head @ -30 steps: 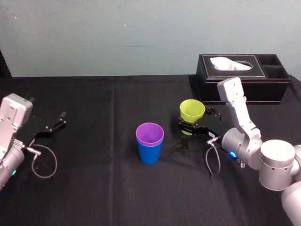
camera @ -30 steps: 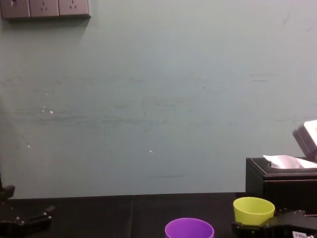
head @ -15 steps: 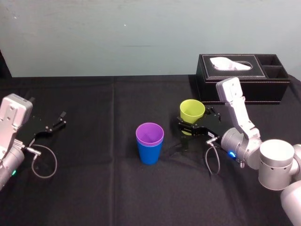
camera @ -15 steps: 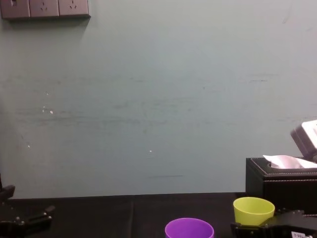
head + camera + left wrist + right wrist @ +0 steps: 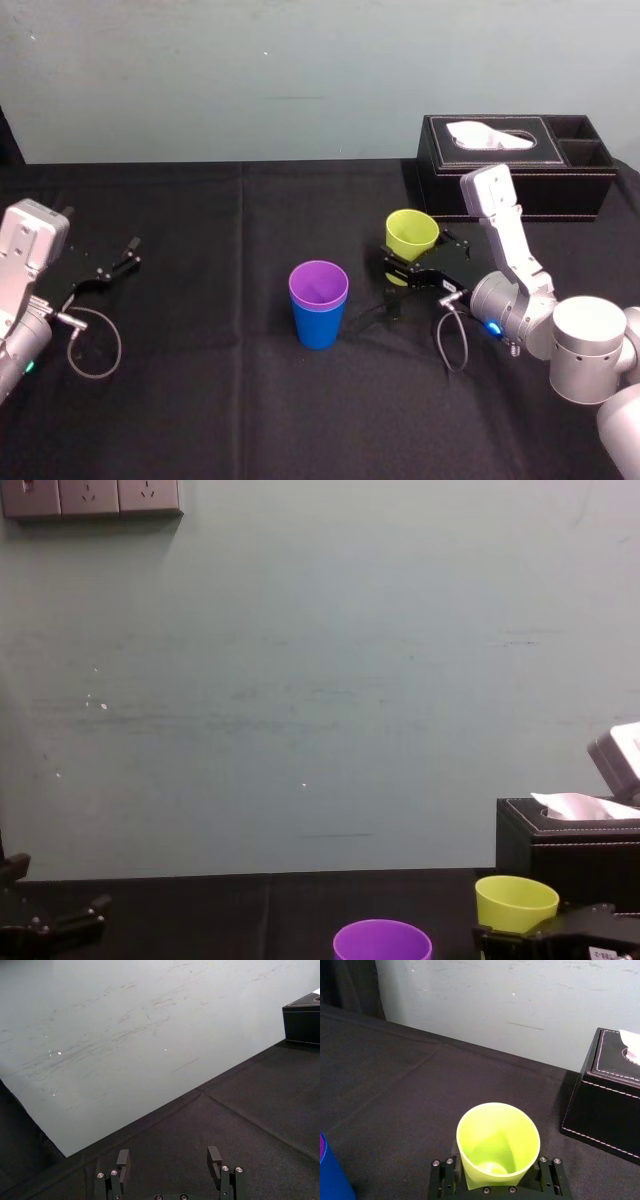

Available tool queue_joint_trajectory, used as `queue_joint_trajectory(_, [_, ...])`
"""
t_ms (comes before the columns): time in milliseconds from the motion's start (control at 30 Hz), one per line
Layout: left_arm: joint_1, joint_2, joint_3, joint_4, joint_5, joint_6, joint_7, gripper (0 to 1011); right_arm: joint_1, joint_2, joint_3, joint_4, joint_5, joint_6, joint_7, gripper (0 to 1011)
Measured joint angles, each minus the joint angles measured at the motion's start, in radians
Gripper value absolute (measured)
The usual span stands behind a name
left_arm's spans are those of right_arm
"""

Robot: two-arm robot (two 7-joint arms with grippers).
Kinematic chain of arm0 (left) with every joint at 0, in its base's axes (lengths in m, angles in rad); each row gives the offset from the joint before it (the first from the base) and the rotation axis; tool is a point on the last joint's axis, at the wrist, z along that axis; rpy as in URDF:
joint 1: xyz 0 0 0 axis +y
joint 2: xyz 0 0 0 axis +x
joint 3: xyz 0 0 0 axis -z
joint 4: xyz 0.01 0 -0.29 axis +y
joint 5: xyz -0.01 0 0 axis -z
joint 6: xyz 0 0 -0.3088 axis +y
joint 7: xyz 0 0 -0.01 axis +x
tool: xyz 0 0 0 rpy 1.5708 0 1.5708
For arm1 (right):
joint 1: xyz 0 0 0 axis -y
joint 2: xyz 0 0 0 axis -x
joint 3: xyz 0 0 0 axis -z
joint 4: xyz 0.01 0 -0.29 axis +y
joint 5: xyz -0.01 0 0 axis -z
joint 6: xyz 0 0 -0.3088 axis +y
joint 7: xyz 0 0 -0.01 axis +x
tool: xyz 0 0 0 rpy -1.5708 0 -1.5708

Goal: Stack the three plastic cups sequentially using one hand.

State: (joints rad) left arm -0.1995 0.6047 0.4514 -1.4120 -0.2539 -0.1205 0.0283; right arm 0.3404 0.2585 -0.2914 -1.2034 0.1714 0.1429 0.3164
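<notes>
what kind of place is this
Probably a robot test room or lab bench: a table draped in black cloth against a bare wall with sockets, the right tool holding a yellow-green cup, the left tool parked open at the left.

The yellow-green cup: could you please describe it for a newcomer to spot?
Start at the black tissue box, far right. Just before it the right gripper clasps the yellow-green cup. It is alone; the purple cup is nested in the blue cup.
</notes>
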Motion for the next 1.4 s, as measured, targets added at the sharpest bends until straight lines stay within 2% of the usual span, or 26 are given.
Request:
queue_joint_trajectory(200, [0.0, 0.0, 0.0, 0.0, 0.0, 0.0, 0.0, 1010, 0.0, 0.0, 0.0, -0.001, 0.0, 0.001, 0.0, 735])
queue_joint_trajectory(800, [0.0, 0.0, 0.0, 0.0, 0.0, 0.0, 0.0, 1010, -0.005, 0.003, 0.001, -0.012, 0.001, 0.0, 0.0, 734])
queue_joint_trajectory(1067, [0.0, 0.0, 0.0, 0.0, 0.0, 0.0, 0.0, 1010, -0.037, 0.028, 0.017, -0.102, 0.012, 0.016, 0.004, 734])
queue_joint_trajectory(1267, [0.0, 0.0, 0.0, 0.0, 0.0, 0.0, 0.0, 1010, -0.079, 0.074, 0.031, -0.225, 0.038, 0.056, 0.03, 733])
queue_joint_trajectory(1300, [0.0, 0.0, 0.0, 0.0, 0.0, 0.0, 0.0, 1010, -0.079, 0.074, 0.031, -0.225, 0.038, 0.056, 0.03, 733])
queue_joint_trajectory(1367, [0.0, 0.0, 0.0, 0.0, 0.0, 0.0, 0.0, 1010, -0.094, 0.1, 0.031, -0.281, 0.046, 0.081, 0.041, 734])
queue_joint_trajectory(1400, [0.0, 0.0, 0.0, 0.0, 0.0, 0.0, 0.0, 1010, -0.094, 0.1, 0.031, -0.281, 0.046, 0.081, 0.041, 734])
